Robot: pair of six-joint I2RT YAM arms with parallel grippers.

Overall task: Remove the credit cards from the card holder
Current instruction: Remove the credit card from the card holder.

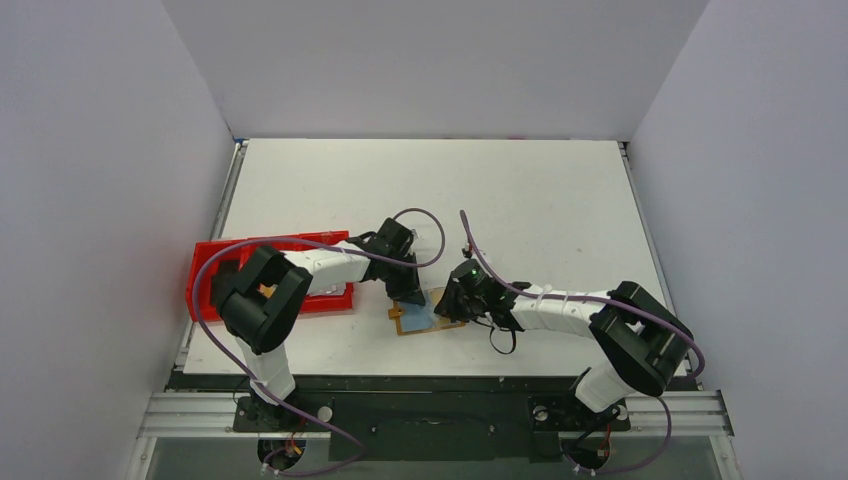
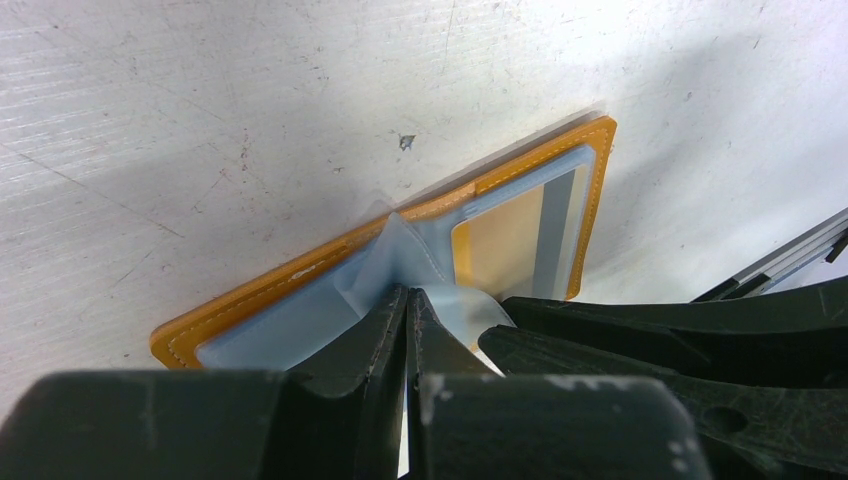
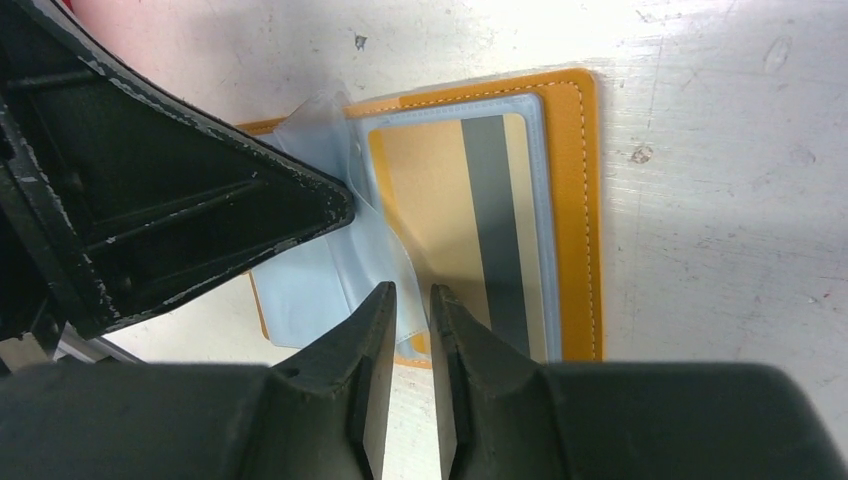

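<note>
Right hand [image 3: 412, 298], card holder [image 3: 578, 200] lengthwise left-right

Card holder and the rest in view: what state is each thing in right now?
Card holder: open, lying flat.
Sleeve: clear plastic, pulled up into a fold.
Gold card: inside the sleeve window, stripe side up.
Left gripper: shut on the sleeve's fold.
Right gripper: narrow gap between the fingers, at the sleeve's edge; grip unclear.
Red tray: partly hidden; contents unclear.
</note>
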